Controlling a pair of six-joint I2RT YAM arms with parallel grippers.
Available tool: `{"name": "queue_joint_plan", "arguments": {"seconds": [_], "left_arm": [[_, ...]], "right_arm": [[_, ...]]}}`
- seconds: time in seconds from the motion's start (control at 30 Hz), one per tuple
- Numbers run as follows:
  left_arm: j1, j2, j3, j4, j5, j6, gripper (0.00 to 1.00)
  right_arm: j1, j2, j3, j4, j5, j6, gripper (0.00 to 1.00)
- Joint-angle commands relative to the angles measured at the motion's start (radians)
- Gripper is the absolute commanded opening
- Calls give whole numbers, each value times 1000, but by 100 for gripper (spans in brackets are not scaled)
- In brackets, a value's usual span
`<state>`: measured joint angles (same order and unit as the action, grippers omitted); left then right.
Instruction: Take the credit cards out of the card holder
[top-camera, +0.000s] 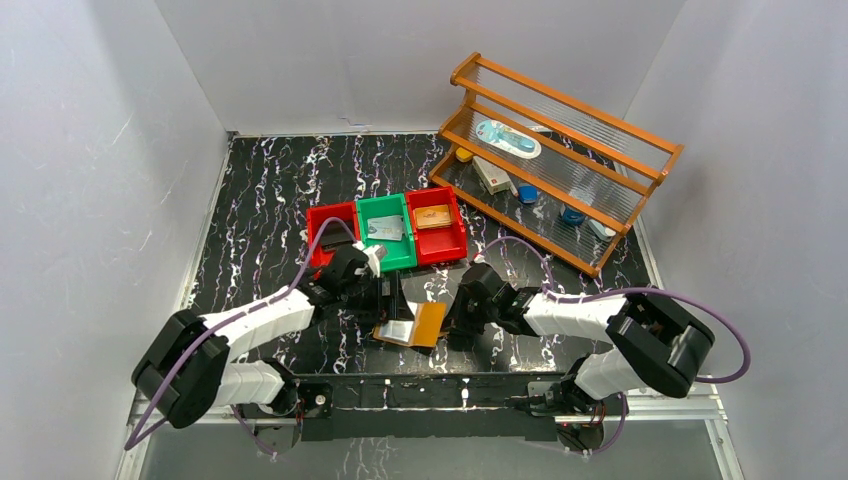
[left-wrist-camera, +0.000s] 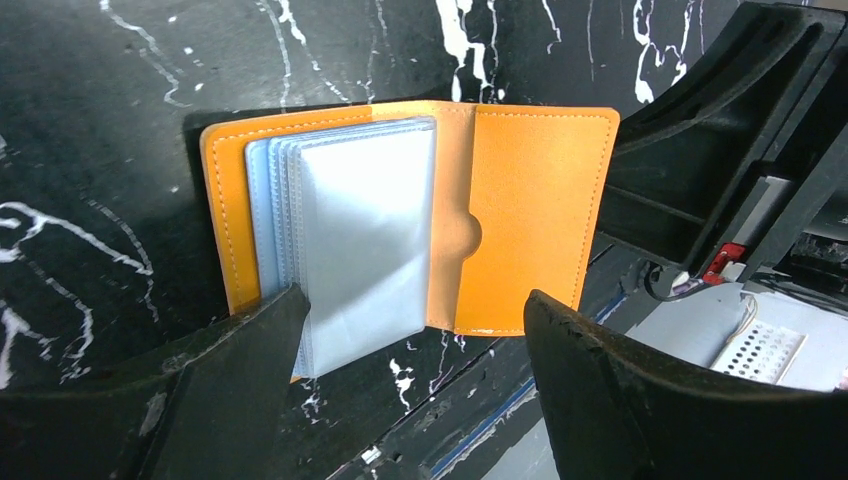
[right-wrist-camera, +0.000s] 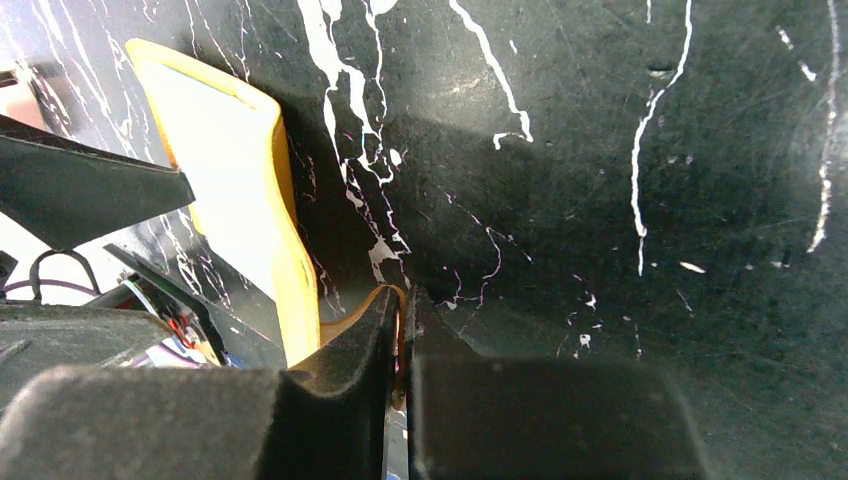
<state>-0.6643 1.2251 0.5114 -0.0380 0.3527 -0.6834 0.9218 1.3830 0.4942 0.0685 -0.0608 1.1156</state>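
1. Our left gripper (left-wrist-camera: 415, 308) hangs with its fingers spread wide, holding nothing, directly above the open card holder (left-wrist-camera: 530, 210).
2. Beneath it, the stack of clear pockets (left-wrist-camera: 300, 200) fans off one half of the holder. The front pocket shows a pale silver face, which we take for one of the credit cards (left-wrist-camera: 375, 230), though card and sleeve are hard to tell apart.
3. Our right gripper (right-wrist-camera: 400, 305) is pressed together on a thin orange edge of the holder at its bare cover. We cannot tell whether that edge is the snap tab.
4. The holder lies on the table (top-camera: 260, 190) just on the arms' side of the green bin (top-camera: 372, 206), where one grey card (top-camera: 386, 230) already rests.
5. To do this step well, we judge the left fingers should close only on the card's exposed edge and slide it out flat, while the right pinch stops the holder dragging along.
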Motion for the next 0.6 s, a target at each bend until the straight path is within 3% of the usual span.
{"name": "queue_joint_plan", "arguments": {"seconds": [0.0, 0.27, 0.57], "left_arm": [[-37, 50, 29, -22, 36, 9, 80], [-58, -4, 40, -7, 37, -19, 79], [-58, -2, 36, -37, 1, -14, 79]], "right_arm": [[-1, 34, -19, -9, 9, -5, 4], [-2, 21, -7, -40, 7, -10, 7], [-2, -196, 69, -276, 132, -45, 36]]}}
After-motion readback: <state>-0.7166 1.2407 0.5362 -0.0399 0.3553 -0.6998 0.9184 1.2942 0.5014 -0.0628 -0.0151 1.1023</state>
